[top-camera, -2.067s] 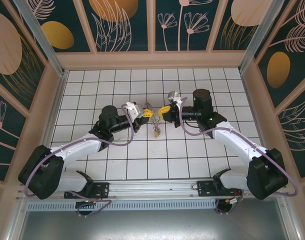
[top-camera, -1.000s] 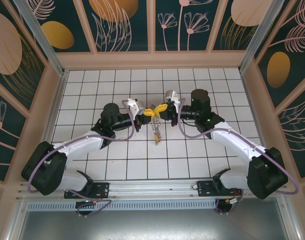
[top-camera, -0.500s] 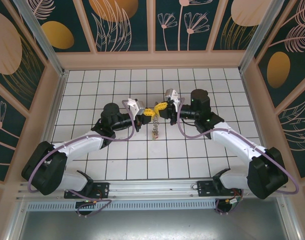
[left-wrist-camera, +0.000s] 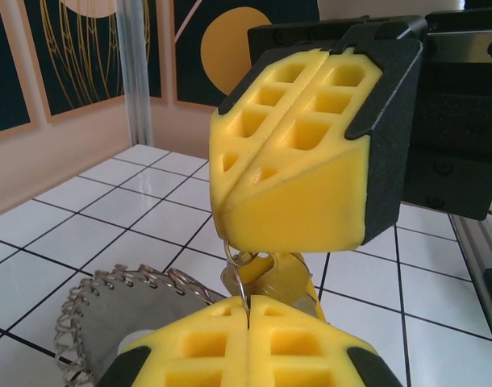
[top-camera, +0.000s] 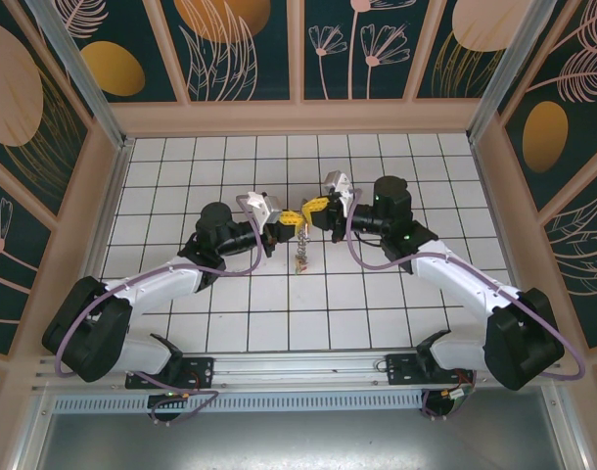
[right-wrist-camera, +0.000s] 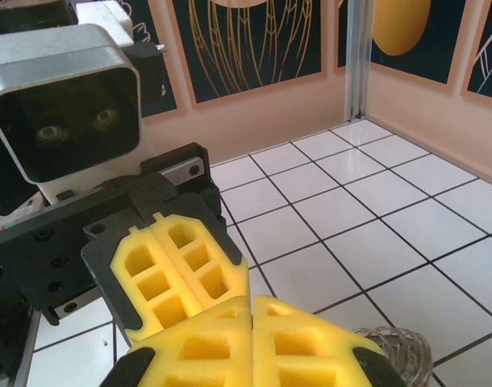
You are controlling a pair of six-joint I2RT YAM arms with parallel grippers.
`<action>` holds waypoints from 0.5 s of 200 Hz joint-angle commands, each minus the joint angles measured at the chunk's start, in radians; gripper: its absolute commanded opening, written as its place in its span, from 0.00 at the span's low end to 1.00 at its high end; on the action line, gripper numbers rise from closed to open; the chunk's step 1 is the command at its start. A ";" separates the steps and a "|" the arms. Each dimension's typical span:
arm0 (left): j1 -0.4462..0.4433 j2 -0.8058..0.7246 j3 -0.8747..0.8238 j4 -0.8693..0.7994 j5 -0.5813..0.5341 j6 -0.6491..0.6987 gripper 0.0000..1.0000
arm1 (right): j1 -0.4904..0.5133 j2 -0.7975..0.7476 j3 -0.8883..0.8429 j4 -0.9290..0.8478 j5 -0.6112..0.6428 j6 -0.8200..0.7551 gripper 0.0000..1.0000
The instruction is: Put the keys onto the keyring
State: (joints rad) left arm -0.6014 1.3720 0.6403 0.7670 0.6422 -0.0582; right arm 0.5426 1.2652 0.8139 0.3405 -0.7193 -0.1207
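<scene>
A white tiled surface (top-camera: pixel 377 313) with dark grid lines lies inside walls of dark floral panels (top-camera: pixel 245 49). Over it, the white-and-black left arm (top-camera: pixel 152 289) and right arm (top-camera: pixel 465 284) reach in from the near corners and meet just far of the middle. The left hand (top-camera: pixel 291 221) and the right hand (top-camera: pixel 312 208) are tip to tip, their yellow foam fingers touching. Both hands are narrow, each pair of fingers pressed flat together. Below them hangs the large silvery-grey keyring with its beaded, chain-like rim (top-camera: pixel 301 257). It is seen edge-on from above, its low end close to the surface; whether it touches the tiles cannot be told. In the left wrist view a small cluster of yellow, brass-coloured keys (left-wrist-camera: pixel 274 274) sits in the gap between the two hands. A thin wire loop (left-wrist-camera: pixel 239 282) runs from the right hand's fingertips down into the seam of the left hand's fingers, which pinch it. Whether the right hand grips anything cannot be told.
</scene>
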 commanded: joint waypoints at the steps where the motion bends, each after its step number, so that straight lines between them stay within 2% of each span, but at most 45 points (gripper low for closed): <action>1: -0.009 -0.025 0.005 0.170 0.065 -0.025 0.00 | -0.023 -0.001 -0.037 0.032 0.082 0.032 0.00; 45: -0.008 -0.023 -0.011 0.219 0.046 -0.047 0.00 | -0.036 -0.003 -0.054 0.063 0.090 0.078 0.00; 100: -0.008 0.010 -0.022 0.319 0.038 -0.101 0.00 | -0.036 -0.012 -0.133 0.243 0.146 0.205 0.00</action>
State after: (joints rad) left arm -0.6014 1.3907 0.6151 0.8661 0.6262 -0.1143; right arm 0.5308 1.2594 0.7341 0.4965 -0.6838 0.0093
